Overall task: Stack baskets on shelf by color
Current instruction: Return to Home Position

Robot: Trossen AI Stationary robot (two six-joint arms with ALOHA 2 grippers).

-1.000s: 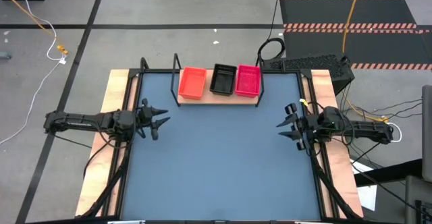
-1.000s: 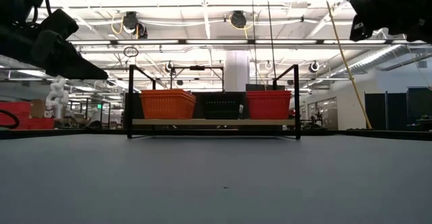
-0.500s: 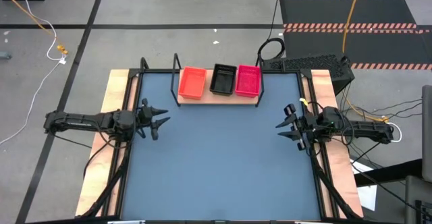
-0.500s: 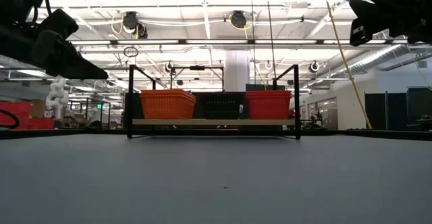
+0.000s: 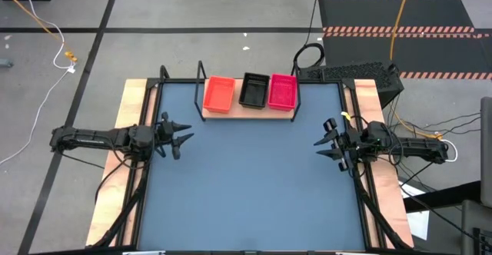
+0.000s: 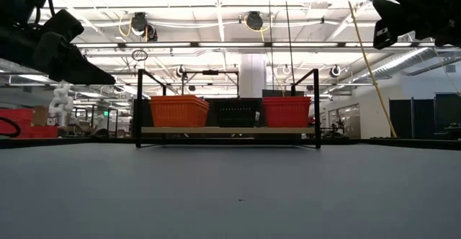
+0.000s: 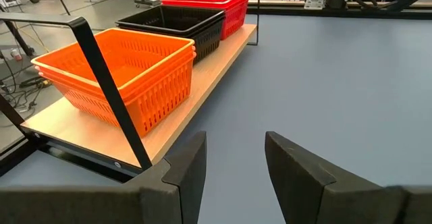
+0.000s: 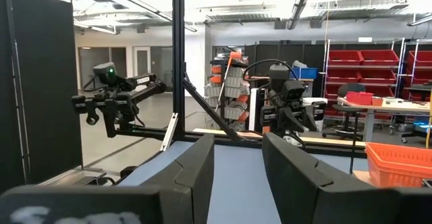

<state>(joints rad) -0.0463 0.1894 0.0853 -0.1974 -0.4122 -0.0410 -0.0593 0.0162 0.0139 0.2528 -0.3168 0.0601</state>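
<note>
The shelf (image 5: 246, 110), a light wooden board on a black wire frame, stands at the table's far edge. Three stacks of baskets rest on it side by side: orange-red (image 5: 219, 93) at the left, black (image 5: 254, 90) in the middle, pink-magenta (image 5: 283, 91) at the right. The left wrist view shows the orange stack (image 7: 121, 69) nearest, with several rims nested. My left gripper (image 5: 184, 136) hovers open by the table's left edge, pointing inward. My right gripper (image 5: 321, 144) hovers open by the right edge. Both stand well short of the shelf, with nothing between their fingers.
The blue-grey tabletop (image 5: 254, 186) lies between the two arms, with wooden strips along its left and right sides. The shelf's black upright posts (image 7: 108, 82) rise at its corners. Cables and a black mat lie on the floor beyond the table.
My right gripper has rolled slightly about its own pointing line while staying in place. The left arm, the baskets and the shelf have kept still.
</note>
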